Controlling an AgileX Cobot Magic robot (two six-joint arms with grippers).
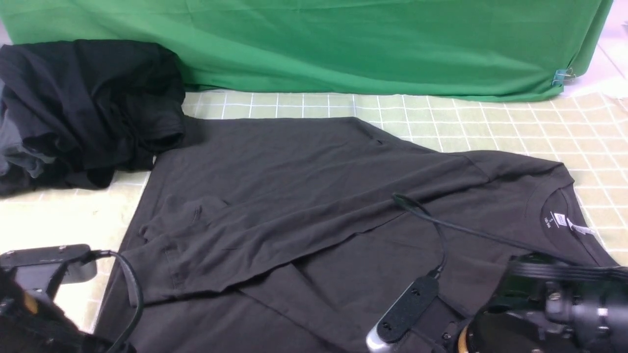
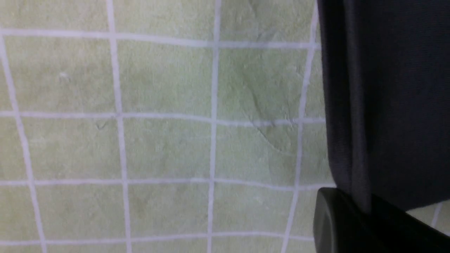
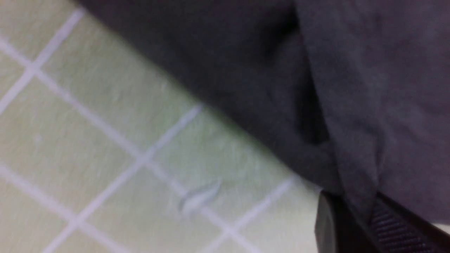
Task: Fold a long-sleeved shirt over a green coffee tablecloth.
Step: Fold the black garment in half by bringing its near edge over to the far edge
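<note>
The long-sleeved shirt (image 1: 314, 162) lies spread flat on the green coffee tablecloth (image 1: 490, 117). Its long axis runs from the cloth's left edge to its right edge. The round neck with its white label (image 1: 557, 218) points to the right edge and the hem to the left edge. 1 sleeve (image 1: 235, 245) is folded across the body, cuff toward the left.

At the near-left corner the left gripper (image 2: 365, 211) pinches the shirt's hemmed edge between closed fingers. Toward the near-right corner the right gripper (image 3: 365, 218) clamps a fold of the same charcoal fabric.

A heap of black garments (image 1: 88, 108) sits at the far-left corner, touching the shirt. A plain emerald-green cloth (image 1: 343, 44) hangs along the far edge, with a small clip (image 1: 564, 76) at its right end.
</note>
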